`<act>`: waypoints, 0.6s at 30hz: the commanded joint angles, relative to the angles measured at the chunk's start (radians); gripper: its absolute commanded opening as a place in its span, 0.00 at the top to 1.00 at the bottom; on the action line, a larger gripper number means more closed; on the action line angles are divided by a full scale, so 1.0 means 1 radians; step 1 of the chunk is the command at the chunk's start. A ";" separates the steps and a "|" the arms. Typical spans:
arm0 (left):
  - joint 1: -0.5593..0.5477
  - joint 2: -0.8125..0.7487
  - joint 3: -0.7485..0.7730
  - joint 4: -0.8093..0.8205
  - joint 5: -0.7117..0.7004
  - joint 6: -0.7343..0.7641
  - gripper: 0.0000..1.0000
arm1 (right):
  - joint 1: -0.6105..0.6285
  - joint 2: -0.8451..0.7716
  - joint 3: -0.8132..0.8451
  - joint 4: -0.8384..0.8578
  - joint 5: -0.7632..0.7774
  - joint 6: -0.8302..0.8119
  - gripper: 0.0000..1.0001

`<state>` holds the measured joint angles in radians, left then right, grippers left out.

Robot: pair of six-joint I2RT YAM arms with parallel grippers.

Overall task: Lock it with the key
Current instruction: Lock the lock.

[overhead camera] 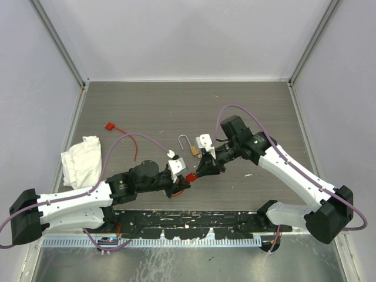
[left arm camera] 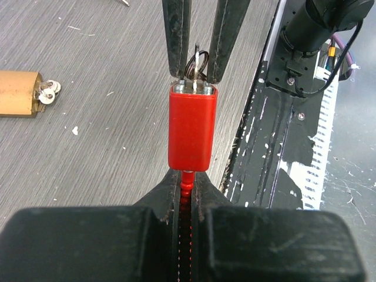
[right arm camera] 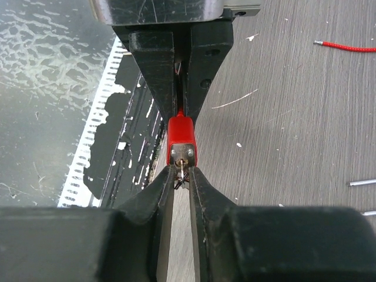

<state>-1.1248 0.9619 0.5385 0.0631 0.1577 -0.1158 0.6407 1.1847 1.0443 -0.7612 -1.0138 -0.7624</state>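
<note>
- Left gripper [left arm camera: 187,181]: jaws clamped tight on the thin stem of the red lock [left arm camera: 192,126], whose body stands just beyond its fingertips.
- Dark-headed key [left arm camera: 197,63]: at the lock's far face, between the fingertips of the right gripper [right arm camera: 182,171].
- Right gripper: fingers narrowly parted either side of the key; whether they pinch it, cannot tell.
- Second, brass padlock [left arm camera: 17,93]: on the table [left arm camera: 88,153], just beyond the two grippers.
</note>
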 commanded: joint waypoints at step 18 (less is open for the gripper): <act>0.032 -0.027 -0.036 0.131 0.084 -0.092 1.00 | 0.086 0.017 0.064 -0.166 0.104 -0.341 0.99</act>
<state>-1.1267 0.9524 0.5152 0.0635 0.1810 -0.1501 0.6983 1.1999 1.0714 -0.8371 -0.9512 -0.9901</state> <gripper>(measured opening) 0.035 0.052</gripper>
